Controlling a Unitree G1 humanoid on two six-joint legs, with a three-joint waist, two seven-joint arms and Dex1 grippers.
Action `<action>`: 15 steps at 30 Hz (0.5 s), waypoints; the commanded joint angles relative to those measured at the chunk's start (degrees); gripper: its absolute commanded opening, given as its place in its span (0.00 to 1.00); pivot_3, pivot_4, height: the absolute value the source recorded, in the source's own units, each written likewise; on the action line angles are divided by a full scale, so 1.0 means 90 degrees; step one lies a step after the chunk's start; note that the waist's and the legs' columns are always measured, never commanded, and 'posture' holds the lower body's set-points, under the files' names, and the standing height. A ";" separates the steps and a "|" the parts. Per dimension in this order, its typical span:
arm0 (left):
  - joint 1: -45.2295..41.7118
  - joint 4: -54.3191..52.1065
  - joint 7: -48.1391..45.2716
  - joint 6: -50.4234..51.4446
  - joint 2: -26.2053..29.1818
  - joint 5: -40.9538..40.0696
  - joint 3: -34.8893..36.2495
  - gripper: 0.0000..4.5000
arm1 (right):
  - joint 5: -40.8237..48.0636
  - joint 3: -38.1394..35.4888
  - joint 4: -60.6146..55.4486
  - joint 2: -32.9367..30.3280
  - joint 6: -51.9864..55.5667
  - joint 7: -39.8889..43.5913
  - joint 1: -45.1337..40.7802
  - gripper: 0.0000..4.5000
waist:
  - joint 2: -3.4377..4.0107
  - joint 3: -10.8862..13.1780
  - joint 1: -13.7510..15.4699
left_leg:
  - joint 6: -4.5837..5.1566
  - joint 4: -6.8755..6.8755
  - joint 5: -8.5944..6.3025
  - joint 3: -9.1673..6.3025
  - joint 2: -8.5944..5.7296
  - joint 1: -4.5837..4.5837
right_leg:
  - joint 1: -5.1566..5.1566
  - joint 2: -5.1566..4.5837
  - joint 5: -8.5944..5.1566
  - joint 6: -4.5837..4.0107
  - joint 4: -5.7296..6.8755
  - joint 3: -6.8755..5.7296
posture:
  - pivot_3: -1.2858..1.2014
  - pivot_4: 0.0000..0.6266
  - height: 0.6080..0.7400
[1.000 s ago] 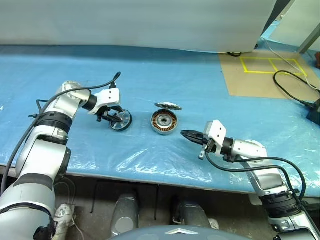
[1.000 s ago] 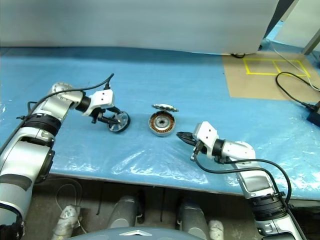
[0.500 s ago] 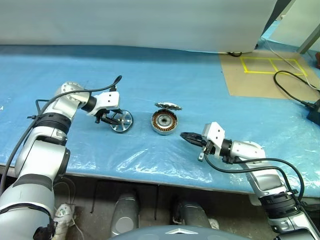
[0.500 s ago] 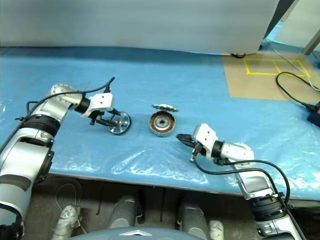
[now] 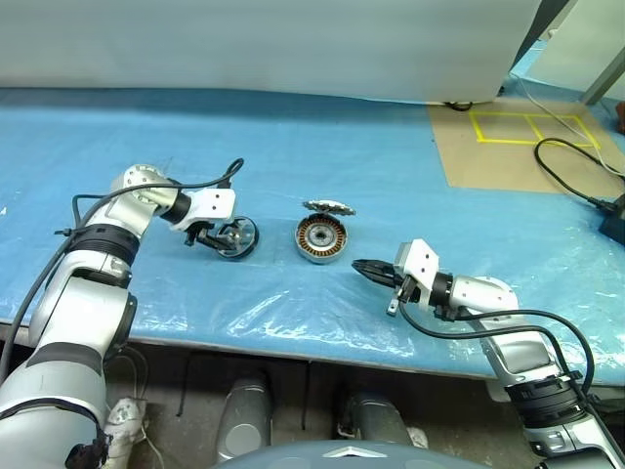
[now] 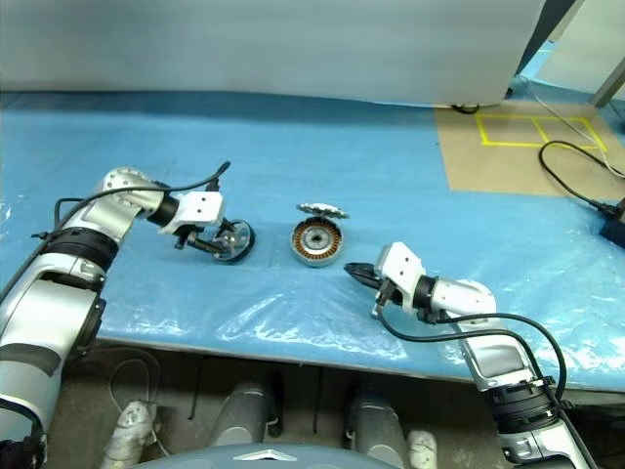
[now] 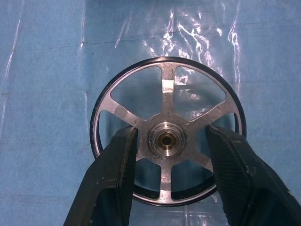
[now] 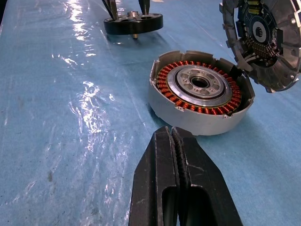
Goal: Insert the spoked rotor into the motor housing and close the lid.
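Note:
The spoked rotor (image 5: pixel 237 237), a silver wheel with open spokes and a dark rim (image 7: pixel 162 63), hangs nearly level just above the blue sheet at the left. My left gripper (image 5: pixel 223 234) is shut on its hub, one black finger (image 7: pixel 117 160) through a spoke gap on each side. At the centre lies the motor housing (image 5: pixel 321 239), its copper windings (image 8: pixel 164 84) facing up. The lid (image 5: pixel 328 207), a jagged-edged silver disc, leans on the housing's far side. Right of the housing, my right gripper (image 5: pixel 359 265) is shut and empty, pointing at it from a short way off.
Blue plastic sheeting (image 5: pixel 391 156) covers the table, whose front edge (image 5: pixel 293 337) runs close below the parts. At the back right lies a brown board with yellow tape (image 5: pixel 518 147), and a black cable (image 5: pixel 576 181) crosses it. A white panel (image 5: pixel 273 49) stands behind.
My left wrist has rolled, turning the rotor from tilted with its face toward me to nearly flat over the sheet. The right gripper, housing and lid have not moved.

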 commanded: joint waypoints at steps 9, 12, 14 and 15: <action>-0.0033 0.0230 0.0331 0.0169 0.0035 0.0156 -0.0066 0.53 | 0.0006 0.0029 -0.0237 -0.0017 0.0036 -0.0013 -0.0022 0.00 | 0.0000 0.0000 -0.0002 | -0.0001 0.0000 0.0000 0.0000 0.0000 0.0007 | 0.0004 0.0000 0.0000 0.0000 0.0004 0.0000 | 0.52 0.24 1.00; -0.0018 0.0216 0.0416 0.0199 -0.0003 0.0162 -0.0072 0.53 | -0.0022 0.0050 -0.0258 -0.0045 0.0033 -0.0013 0.0000 0.00 | 0.0001 0.0000 -0.0001 | -0.0001 0.0000 0.0000 0.0000 0.0000 0.0012 | 0.0009 0.0000 0.0000 0.0000 0.0004 0.0000 | 0.52 0.24 1.00; -0.0009 0.0244 0.0420 0.0162 -0.0007 0.0179 -0.0093 0.45 | -0.0031 0.0057 -0.0275 -0.0057 0.0034 -0.0012 0.0009 0.00 | 0.0001 -0.0001 0.0002 | 0.0000 0.0000 0.0000 0.0000 -0.0001 0.0018 | 0.0014 -0.0001 0.0000 0.0000 0.0004 0.0000 | 0.52 0.24 1.00; -0.0003 0.0254 0.0392 0.0147 -0.0007 0.0174 -0.0099 0.42 | -0.0034 0.0058 -0.0279 -0.0059 0.0035 -0.0013 0.0011 0.00 | 0.0003 -0.0002 0.0003 | -0.0001 0.0000 -0.0001 0.0000 0.0000 0.0023 | 0.0018 -0.0001 0.0000 0.0000 0.0004 0.0001 | 0.52 0.24 1.00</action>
